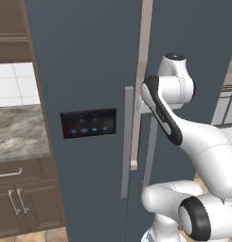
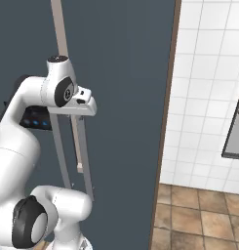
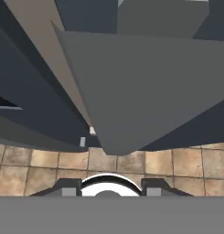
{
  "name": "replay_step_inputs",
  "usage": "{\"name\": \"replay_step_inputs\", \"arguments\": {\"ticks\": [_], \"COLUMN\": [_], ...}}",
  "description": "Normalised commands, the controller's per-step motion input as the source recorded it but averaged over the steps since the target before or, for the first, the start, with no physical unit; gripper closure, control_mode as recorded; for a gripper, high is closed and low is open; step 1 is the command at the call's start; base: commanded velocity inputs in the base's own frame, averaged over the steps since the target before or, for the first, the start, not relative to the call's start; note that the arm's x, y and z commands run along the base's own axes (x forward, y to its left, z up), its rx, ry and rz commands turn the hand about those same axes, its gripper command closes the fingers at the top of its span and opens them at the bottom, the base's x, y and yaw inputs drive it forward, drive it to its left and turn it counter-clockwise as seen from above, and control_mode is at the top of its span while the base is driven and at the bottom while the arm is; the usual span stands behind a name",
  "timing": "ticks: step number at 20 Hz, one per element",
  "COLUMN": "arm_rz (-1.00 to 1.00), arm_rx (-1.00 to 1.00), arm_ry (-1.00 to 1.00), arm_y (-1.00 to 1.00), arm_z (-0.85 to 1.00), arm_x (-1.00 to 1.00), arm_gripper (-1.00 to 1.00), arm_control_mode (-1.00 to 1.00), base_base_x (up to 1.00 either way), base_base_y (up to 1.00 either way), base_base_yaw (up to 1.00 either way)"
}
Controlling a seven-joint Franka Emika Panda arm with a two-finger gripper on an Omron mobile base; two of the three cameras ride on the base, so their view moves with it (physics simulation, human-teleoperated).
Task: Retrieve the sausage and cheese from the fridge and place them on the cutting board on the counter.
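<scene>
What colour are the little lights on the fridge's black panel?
Blue, glowing on the panel of the fridge; clearest in the left base view.

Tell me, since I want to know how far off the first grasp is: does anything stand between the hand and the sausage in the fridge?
Yes. The fridge doors stand in the way; only a narrow gap shows between them. The hand is at the grey bar handle of the right door. The sausage is out of sight.

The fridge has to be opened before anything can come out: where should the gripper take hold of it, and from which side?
Probably the right door's grey vertical bar handle, at mid-height. The bar stands off the fridge door face, so the fingers can close across it coming straight from the front. The gripper is at that handle.
</scene>
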Motion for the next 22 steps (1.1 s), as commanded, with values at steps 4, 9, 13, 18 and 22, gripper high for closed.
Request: {"name": "replay_step_inputs", "arguments": {"ticks": [4, 9, 13, 18, 22], "arm_rz": [0.0, 0.0, 0.0, 0.0, 0.0], "arm_rx": [0.0, 0.0, 0.0, 0.0, 0.0], "arm_ry": [0.0, 0.0, 0.0, 0.0, 0.0], "arm_y": [0.0, 0.0, 0.0, 0.0, 0.0], "arm_z": [0.0, 0.0, 0.0, 0.0, 0.0], "arm_x": [0.0, 0.0, 0.0, 0.0, 0.0], "arm_gripper": [-1.0, -1.0, -1.0, -1.0, -1.0], "arm_control_mode": [1.0, 1.0, 1.0, 1.0, 1.0], "base_base_x": [-0.05, -0.38, -0.52, -0.55, -0.57], "base_base_y": [0.0, 0.01, 0.0, 0.0, 0.0], "base_base_yaw": [0.0, 0.0, 0.0, 0.0, 0.0]}}
